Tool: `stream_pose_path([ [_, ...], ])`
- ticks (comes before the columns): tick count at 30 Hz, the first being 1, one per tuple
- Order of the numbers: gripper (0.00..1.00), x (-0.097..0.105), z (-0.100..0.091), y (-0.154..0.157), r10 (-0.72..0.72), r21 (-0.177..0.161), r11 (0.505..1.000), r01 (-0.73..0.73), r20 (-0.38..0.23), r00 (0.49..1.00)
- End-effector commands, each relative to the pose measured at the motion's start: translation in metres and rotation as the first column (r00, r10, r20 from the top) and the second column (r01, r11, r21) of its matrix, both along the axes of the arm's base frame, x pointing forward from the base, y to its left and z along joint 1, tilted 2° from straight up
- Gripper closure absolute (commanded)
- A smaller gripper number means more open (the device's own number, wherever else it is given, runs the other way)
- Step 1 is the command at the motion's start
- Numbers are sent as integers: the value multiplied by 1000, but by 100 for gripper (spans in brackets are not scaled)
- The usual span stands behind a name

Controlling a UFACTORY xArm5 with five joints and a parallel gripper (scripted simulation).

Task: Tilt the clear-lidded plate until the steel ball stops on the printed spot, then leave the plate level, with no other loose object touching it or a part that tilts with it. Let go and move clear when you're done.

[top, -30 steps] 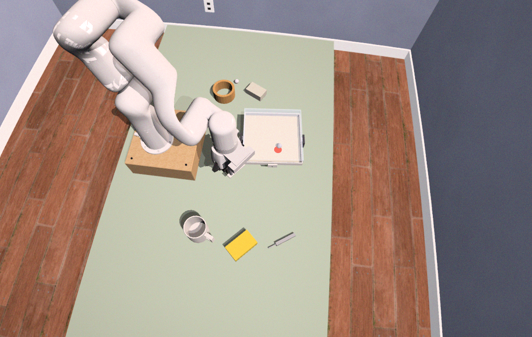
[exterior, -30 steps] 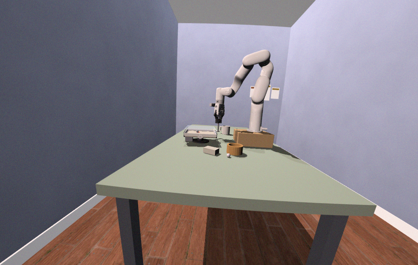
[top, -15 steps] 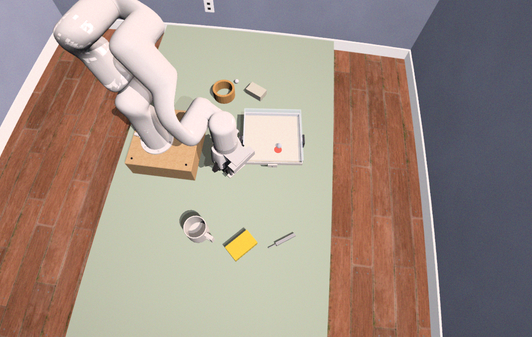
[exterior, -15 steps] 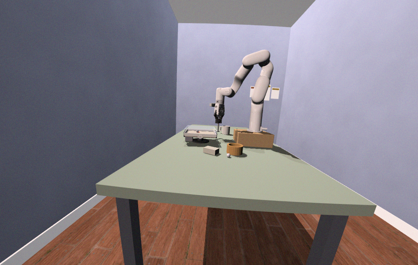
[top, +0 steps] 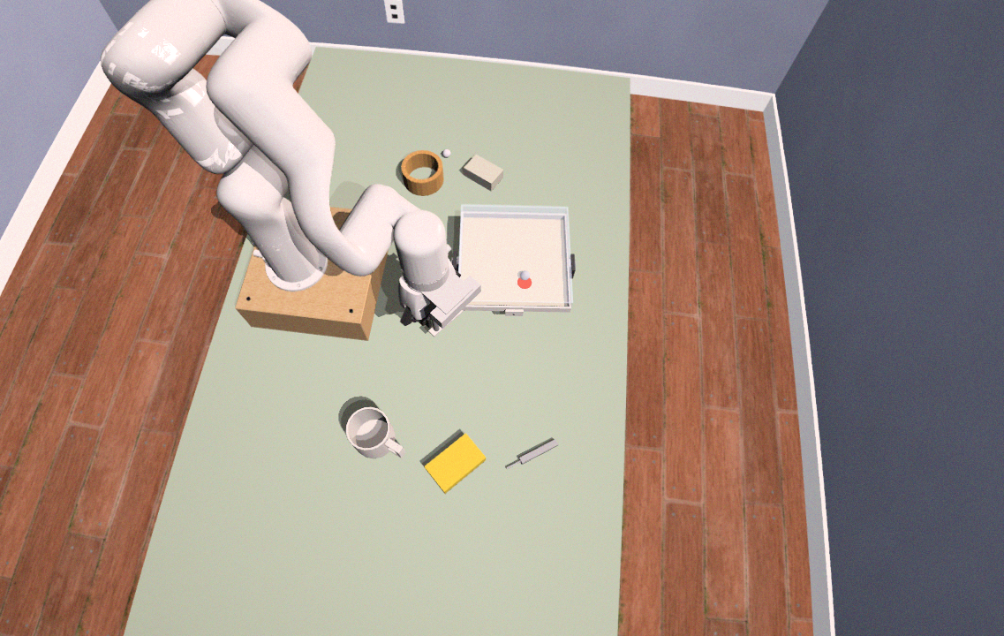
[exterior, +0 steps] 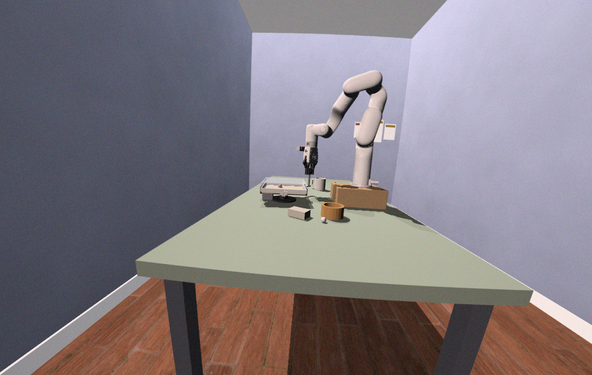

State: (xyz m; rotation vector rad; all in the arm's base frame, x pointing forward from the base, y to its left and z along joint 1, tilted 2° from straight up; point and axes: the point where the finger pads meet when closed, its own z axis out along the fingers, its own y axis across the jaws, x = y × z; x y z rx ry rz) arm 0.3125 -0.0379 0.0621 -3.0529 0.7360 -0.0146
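The square plate (top: pixel 515 210) (exterior: pixel 284 190) with a cream floor and clear lid stands on a dark pedestal (exterior: pixel 284 199) right of the arm's base. It looks about level. The steel ball (top: pixel 523 274) (exterior: pixel 280 185) rests on the upper edge of the red printed spot (top: pixel 524 283) toward the plate's front edge, just right of its middle. My gripper (top: pixel 428 322) (exterior: pixel 309 173) points down just off the plate's front left corner. It is shut on a thin grey rod (exterior: pixel 309 179) that hangs straight down beside that corner. I cannot tell whether the rod touches the plate.
A wooden ring (top: pixel 419 166) (exterior: pixel 332 210), a small white ball (top: pixel 446 152) (exterior: pixel 323 219) and a beige block (top: pixel 482 170) (exterior: pixel 299 213) lie behind the plate. A mug (top: pixel 367 431) (exterior: pixel 319 183), a yellow sponge (top: pixel 454 461) and a grey tool (top: pixel 532 452) lie in front. The wooden base box (top: pixel 307 304) (exterior: pixel 361 196) stands left.
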Motion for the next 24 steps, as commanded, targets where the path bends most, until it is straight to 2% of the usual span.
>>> stream_pose_path([
  [1, 100, 2, 1, 0, 1, -1, 1000, -1, 5, 1000],
  [24, 100, 2, 2, 0, 6, -1, 1000, -6, 4, 1000],
])
